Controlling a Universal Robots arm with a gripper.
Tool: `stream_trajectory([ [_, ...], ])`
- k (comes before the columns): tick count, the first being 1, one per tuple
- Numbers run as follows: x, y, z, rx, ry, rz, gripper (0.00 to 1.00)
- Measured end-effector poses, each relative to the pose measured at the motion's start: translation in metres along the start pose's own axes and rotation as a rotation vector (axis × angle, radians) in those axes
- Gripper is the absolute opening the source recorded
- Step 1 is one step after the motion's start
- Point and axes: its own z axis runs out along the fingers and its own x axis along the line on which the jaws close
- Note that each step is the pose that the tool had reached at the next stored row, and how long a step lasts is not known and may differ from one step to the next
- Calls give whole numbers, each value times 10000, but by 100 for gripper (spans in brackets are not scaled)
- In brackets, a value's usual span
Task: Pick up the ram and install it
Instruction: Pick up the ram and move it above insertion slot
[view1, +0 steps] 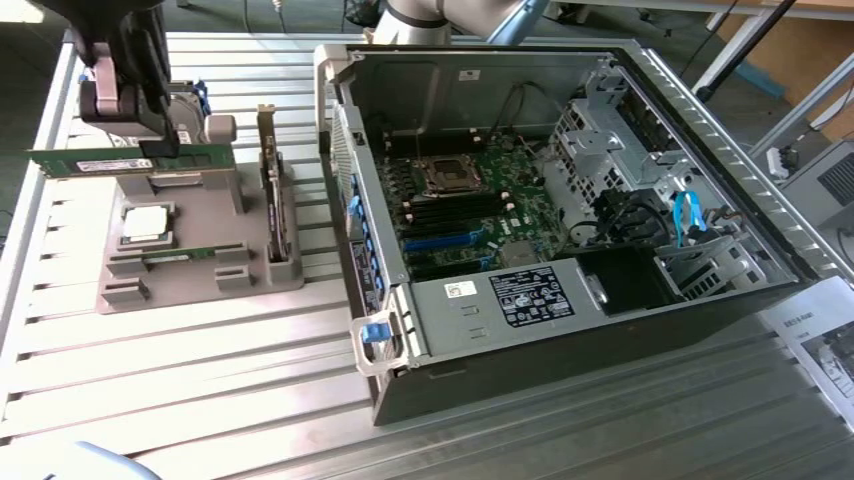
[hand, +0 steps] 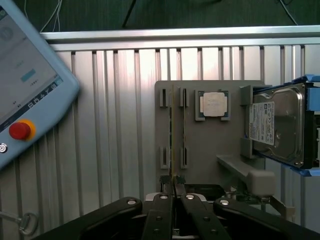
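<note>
1. Exterior view, upper left of the frame: the pincer is clamped on the ram, gripping the stick's upper edge near its middle.
2. The ram hangs level, its long side running across the frame and a pale label facing the camera. It is high over the near end of the grey holder; its lower edge is clear of the holder.
3. The holder sits on the slatted metal table, at the exterior view's left. A square silver-topped processor lies in a pocket of the holder, lower in the frame than the ram. A larger green card stands on edge along the holder's side nearest the computer.
4. The open computer case lies on its side across the centre and right of the frame, well apart from the ram. Its motherboard is exposed, with a square socket and rows of dark slots near it.
5. In the wrist view, the pincer shows two dark fingers pressed together on the ram. The ram is seen edge-on as a thin line running away from the pincer across the holder.
6. The processor lies in its pocket near the ram, and a hard drive in blue rails stands beyond it at the holder's edge.
7. A pale control panel with a red button lies over the table, well apart from the holder.
</note>
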Motion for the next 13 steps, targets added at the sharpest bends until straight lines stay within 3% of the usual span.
stream_trajectory([
  [13,-7,-232,-6,0,1,0,12],
])
